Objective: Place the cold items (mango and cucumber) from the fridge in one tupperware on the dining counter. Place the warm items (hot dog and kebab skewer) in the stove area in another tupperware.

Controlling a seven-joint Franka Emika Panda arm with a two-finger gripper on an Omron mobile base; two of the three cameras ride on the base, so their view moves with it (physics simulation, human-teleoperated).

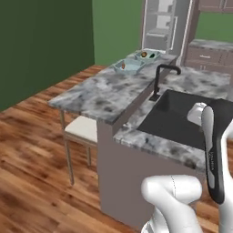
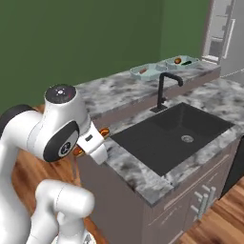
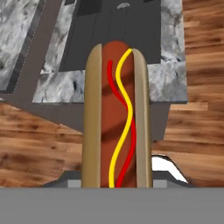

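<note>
You've got the hot dog (image 3: 117, 118) clenched in the gripper (image 3: 117, 186). It hangs over the sink counter's (image 3: 168, 81) front edge, with wood floor (image 3: 39, 140) below.

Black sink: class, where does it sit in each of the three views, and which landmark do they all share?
Left base view: the black sink is right of centre, beside the arm.
Right base view: the sink is centre-right, below the tap.
Hand view: the sink is at the top, beyond the hot dog.
Shared landmark: the marbled worktop framing it.
</note>
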